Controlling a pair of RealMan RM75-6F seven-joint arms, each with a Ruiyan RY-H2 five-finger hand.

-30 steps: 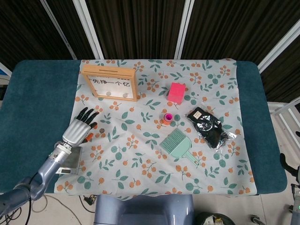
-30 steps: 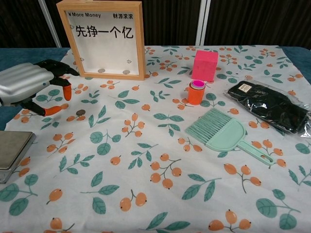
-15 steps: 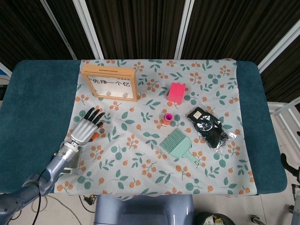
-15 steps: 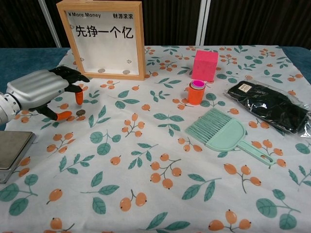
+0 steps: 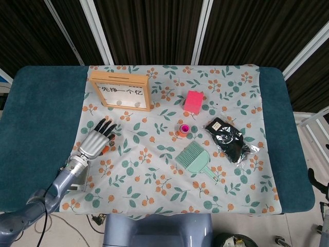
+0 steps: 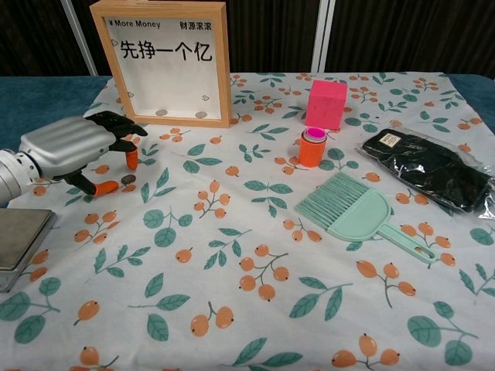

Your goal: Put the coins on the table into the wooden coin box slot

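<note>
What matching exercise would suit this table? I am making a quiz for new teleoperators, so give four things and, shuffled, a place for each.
Things:
1. wooden-framed coin box
2. pink cube-shaped block
3. mint green plastic brush
4. small brown coin

Places:
A. on the cloth just in front of the left hand's fingertips
B. far left, upright
C. in front of the orange cup, bristles towards it
D. just behind the orange cup

Pairs: 1-B, 2-D, 3-C, 4-A

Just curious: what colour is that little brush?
Pale mint green; the brush shows best in the chest view.
</note>
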